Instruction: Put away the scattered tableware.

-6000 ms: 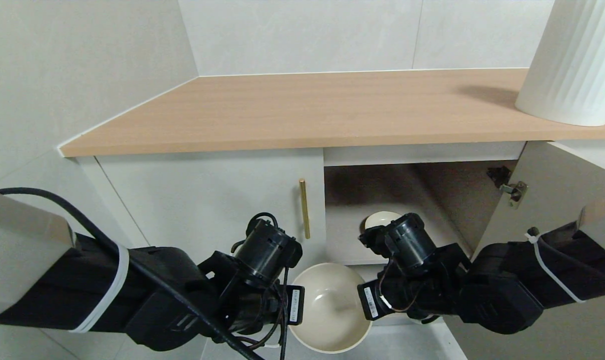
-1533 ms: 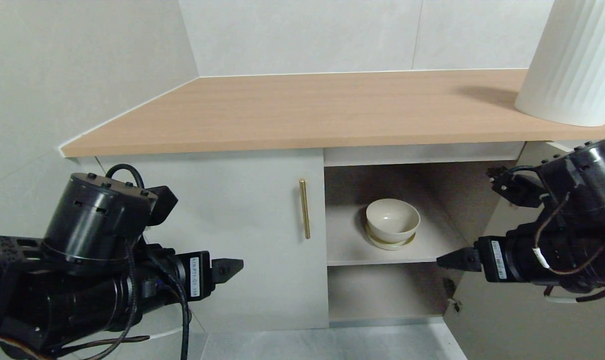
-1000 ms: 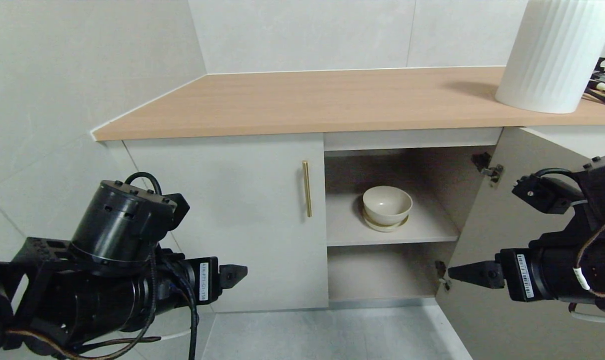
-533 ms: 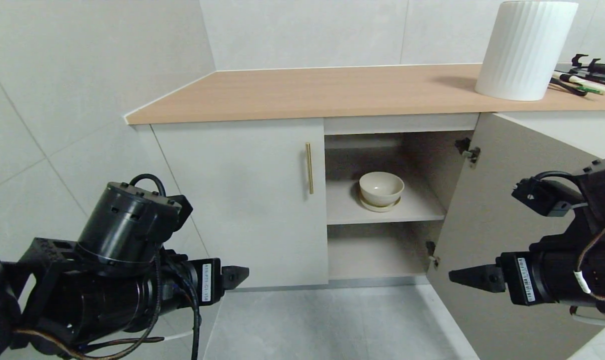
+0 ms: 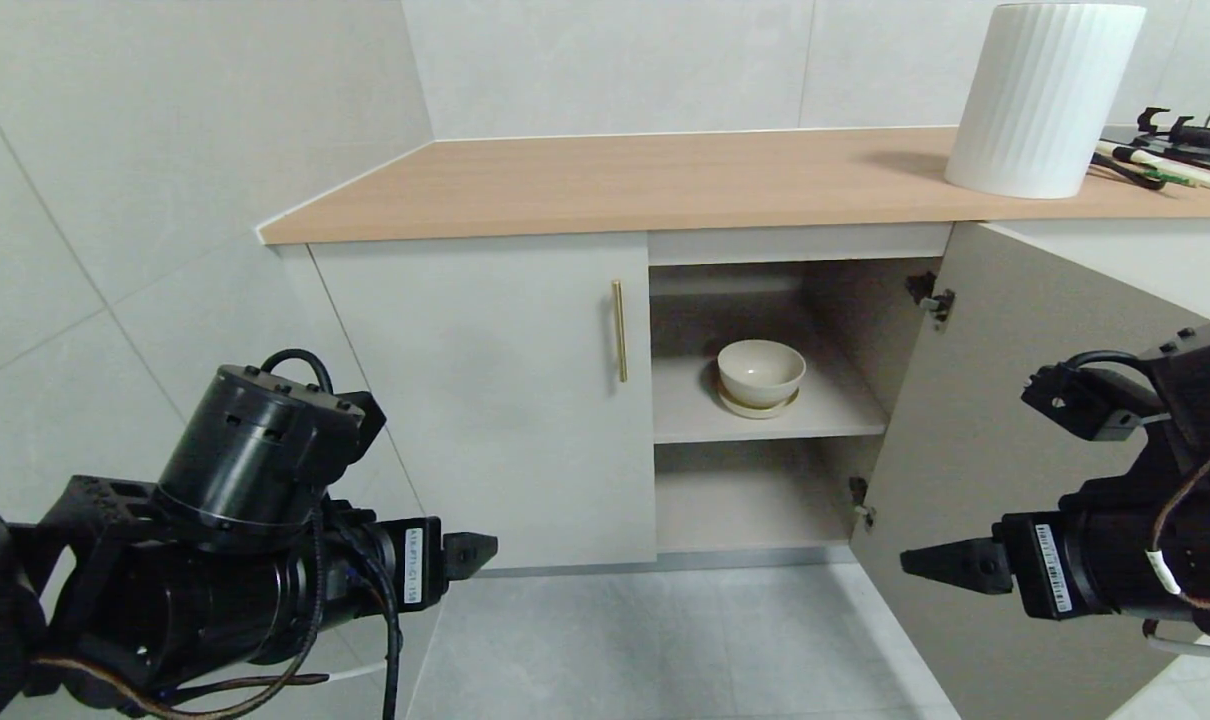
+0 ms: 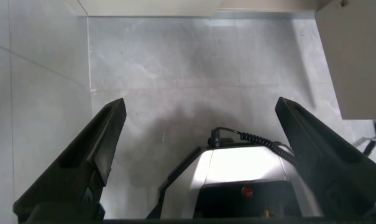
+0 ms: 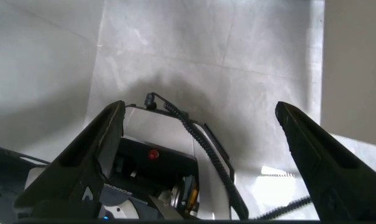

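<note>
A cream bowl sits on a small plate on the upper shelf of the open cabinet. My left gripper hangs low on the left, well in front of the closed door and away from the bowl. In the left wrist view the left gripper is open over the floor with nothing between its fingers. My right gripper hangs low on the right, in front of the open door. The right wrist view has the right gripper open, its fingers holding nothing.
The cabinet's right door stands swung out close to my right arm. The left door with a brass handle is closed. A tall white ribbed container and some utensils sit on the wooden counter. Grey floor tiles lie below.
The camera has pulled back from the cabinet. The bowl my grippers held 6 s ago now rests on the plate on the shelf. Both arms have drawn back to the sides.
</note>
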